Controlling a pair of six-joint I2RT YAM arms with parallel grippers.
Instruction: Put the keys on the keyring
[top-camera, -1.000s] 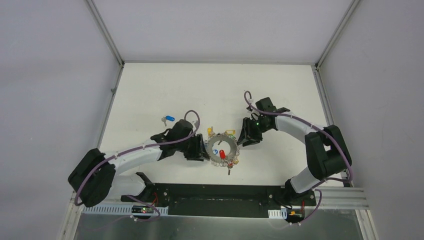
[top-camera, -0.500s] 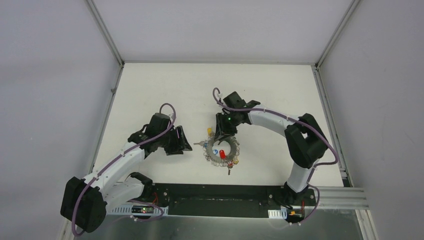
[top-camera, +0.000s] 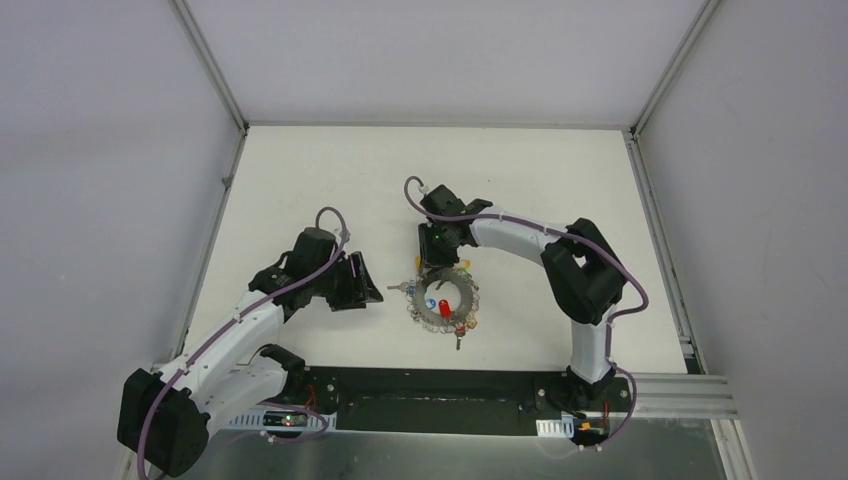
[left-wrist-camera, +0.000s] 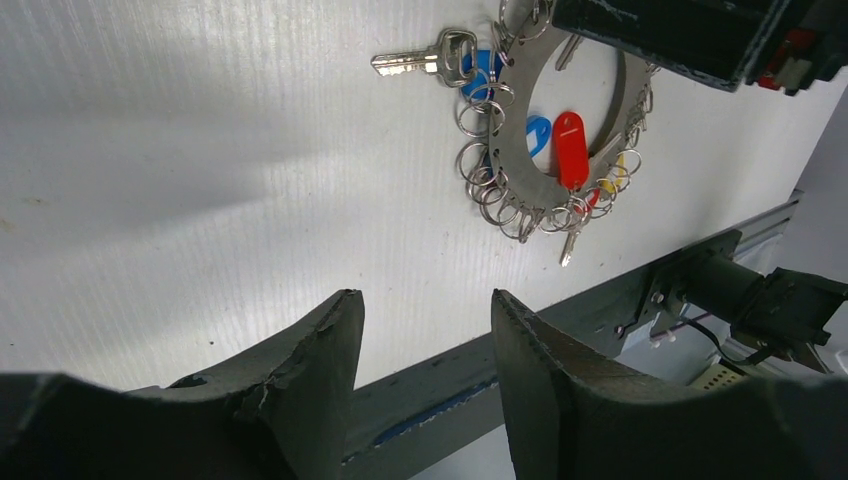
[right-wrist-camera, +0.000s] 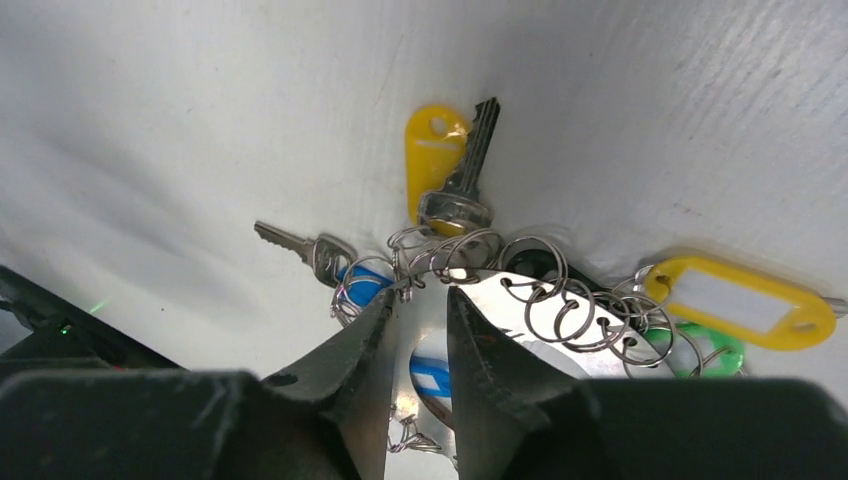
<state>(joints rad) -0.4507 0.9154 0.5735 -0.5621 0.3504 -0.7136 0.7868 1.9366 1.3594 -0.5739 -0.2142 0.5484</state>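
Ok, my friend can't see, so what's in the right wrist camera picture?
The right gripper, jaws only a narrow gap apart, sits over the rim of the keyring, a flat silver ring edged with little wire loops. A yellow-tagged key and a blue-tagged key stick out from it on the white table.

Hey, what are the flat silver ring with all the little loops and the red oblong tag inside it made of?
The flat silver ring looks like thin sheet metal: grey, flat, with a dull brushed sheen. Its small wire loops glint like steel. The red oblong tag seems to be glossy moulded plastic, smooth and evenly coloured, though looks alone can't confirm it.
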